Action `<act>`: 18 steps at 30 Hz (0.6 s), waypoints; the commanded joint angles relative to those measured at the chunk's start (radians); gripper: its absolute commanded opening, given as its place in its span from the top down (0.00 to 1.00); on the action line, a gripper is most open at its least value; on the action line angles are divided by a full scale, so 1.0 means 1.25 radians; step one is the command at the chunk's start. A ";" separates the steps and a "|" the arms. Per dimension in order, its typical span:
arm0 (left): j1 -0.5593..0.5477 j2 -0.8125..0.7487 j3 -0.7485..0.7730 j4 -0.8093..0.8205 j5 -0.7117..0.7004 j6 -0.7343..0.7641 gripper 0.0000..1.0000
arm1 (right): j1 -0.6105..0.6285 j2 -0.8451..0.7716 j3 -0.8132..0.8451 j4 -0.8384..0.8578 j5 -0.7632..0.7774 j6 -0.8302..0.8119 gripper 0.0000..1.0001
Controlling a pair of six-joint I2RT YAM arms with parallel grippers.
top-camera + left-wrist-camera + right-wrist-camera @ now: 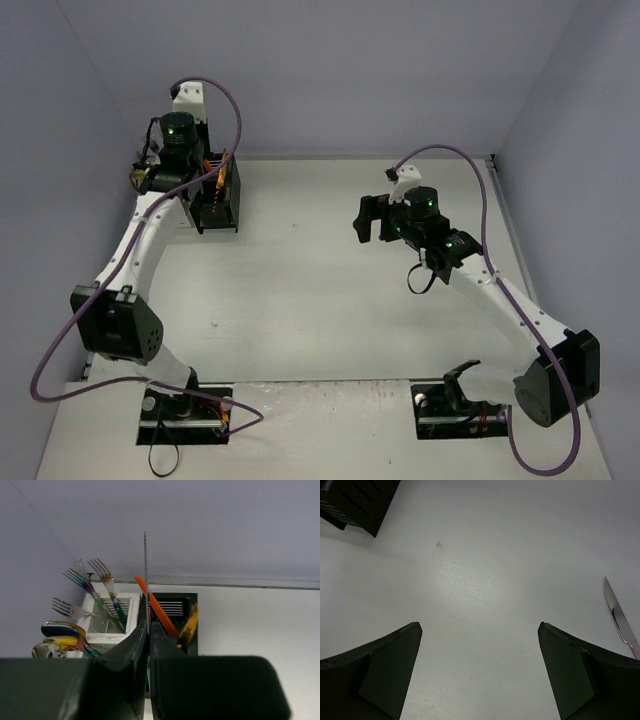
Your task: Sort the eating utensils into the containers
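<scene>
Your left jaws pinch a thin utensil (145, 570) (edge-on) near the black caddy (175, 601); right jaws gape wide, empty.

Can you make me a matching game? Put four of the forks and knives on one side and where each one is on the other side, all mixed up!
Things
1. thin silver utensil, seen edge-on
2. teal-handled metal fork
3. flat orange-red utensil
4. silver knife with a pink handle

Places
A. lying on the white table
B. standing in the white slotted caddy
C. pinched in the left hand
D. leaning in the black slotted caddy

Pairs: 1-C, 2-B, 3-D, 4-A
</scene>
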 commanded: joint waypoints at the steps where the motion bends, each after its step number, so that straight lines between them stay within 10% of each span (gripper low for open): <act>1: 0.013 0.074 0.063 0.112 -0.058 0.063 1.00 | -0.015 -0.045 -0.004 -0.002 0.056 -0.012 0.00; 12: 0.019 0.182 0.064 0.097 -0.050 0.067 0.99 | -0.072 -0.062 -0.031 -0.053 0.127 -0.015 0.00; 18: 0.020 0.162 0.063 0.011 -0.039 0.043 0.66 | -0.153 0.023 0.006 -0.126 0.154 -0.009 0.00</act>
